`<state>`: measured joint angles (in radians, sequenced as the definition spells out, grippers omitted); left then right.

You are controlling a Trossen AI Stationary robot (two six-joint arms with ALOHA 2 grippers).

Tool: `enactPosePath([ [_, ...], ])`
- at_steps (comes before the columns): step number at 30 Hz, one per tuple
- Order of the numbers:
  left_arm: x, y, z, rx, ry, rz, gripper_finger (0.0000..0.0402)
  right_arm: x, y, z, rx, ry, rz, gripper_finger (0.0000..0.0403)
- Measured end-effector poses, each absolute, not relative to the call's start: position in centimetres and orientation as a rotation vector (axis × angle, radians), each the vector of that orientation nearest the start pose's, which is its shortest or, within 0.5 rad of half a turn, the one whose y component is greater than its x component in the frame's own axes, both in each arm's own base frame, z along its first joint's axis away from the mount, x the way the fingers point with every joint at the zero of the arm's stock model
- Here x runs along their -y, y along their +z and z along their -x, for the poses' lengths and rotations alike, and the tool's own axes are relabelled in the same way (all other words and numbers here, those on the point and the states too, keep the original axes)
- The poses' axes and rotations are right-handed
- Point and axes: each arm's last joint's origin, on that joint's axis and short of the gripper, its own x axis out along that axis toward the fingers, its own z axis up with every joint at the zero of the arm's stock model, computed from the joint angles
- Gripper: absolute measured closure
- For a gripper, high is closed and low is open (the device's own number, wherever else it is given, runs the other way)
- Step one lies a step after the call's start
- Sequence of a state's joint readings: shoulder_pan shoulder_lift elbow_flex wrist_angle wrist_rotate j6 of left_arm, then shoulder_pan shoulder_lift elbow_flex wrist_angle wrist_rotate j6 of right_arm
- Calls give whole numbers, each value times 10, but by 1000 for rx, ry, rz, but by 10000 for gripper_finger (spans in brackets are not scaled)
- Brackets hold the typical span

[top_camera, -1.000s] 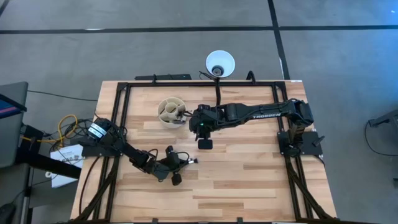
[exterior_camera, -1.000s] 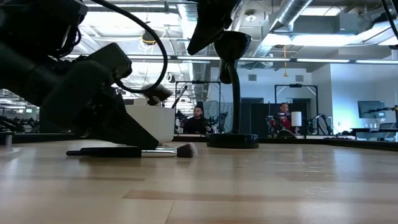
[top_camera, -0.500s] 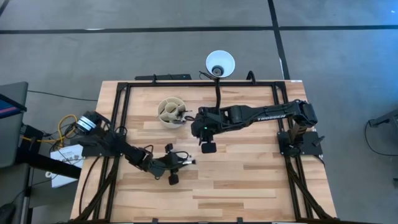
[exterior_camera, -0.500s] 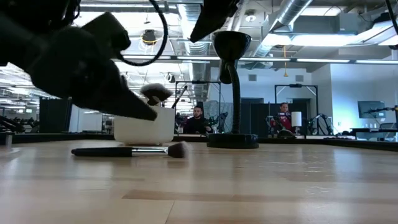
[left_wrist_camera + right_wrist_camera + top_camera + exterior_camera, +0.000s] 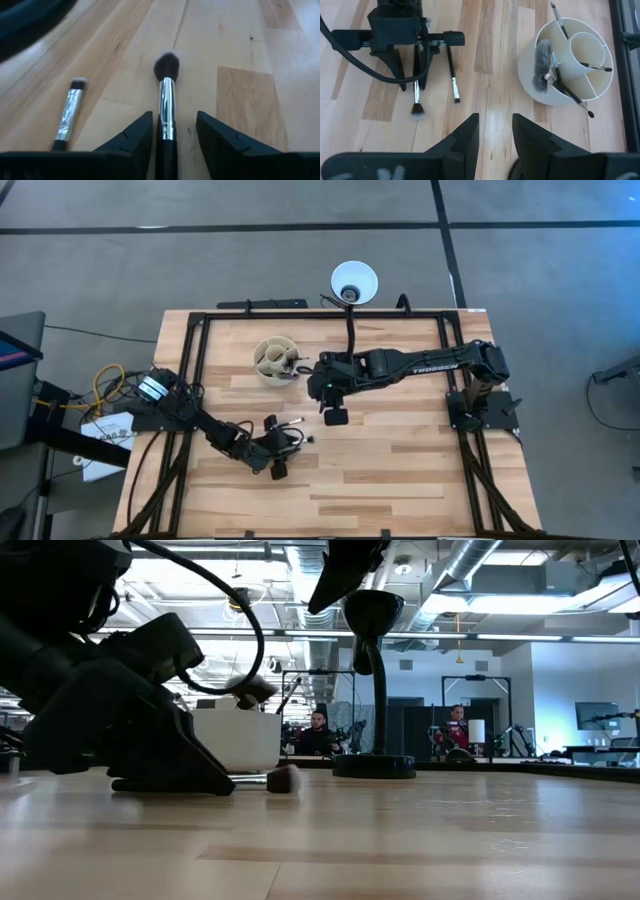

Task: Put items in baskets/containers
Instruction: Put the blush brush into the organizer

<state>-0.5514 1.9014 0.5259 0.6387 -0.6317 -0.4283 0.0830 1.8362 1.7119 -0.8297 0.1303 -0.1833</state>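
Straddling a round-tipped brush (image 5: 166, 107) near the surface's front-left area, the left tool (image 5: 170, 135) stands wide; closing squarely on its handle before lifting toward the cup (image 5: 274, 359) suits best.

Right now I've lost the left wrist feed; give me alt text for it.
The open left pincer straddles a brush lying flat on the wooden table, its dark bristles pointing away. A second, thinner brush lies beside it, outside the fingers.
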Motion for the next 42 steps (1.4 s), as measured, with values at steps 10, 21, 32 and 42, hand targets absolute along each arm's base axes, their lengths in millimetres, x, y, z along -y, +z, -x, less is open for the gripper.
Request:
enactPosePath([
  [10, 132, 63, -247, -586, 188, 6, 362, -29, 309, -395, -941, 29, 244, 294],
  [21, 118, 139, -232, -354, 258, -61, 362, -51, 374, -351, -783, 88, 377, 294],
  [32, 77, 191, -165, -81, 232, -6, 361, -13, 255, -357, -254, 223, 317, 296],
  [42, 68, 185, -149, -19, 192, 11, 360, 4, 195, -409, 43, 224, 160, 296],
])
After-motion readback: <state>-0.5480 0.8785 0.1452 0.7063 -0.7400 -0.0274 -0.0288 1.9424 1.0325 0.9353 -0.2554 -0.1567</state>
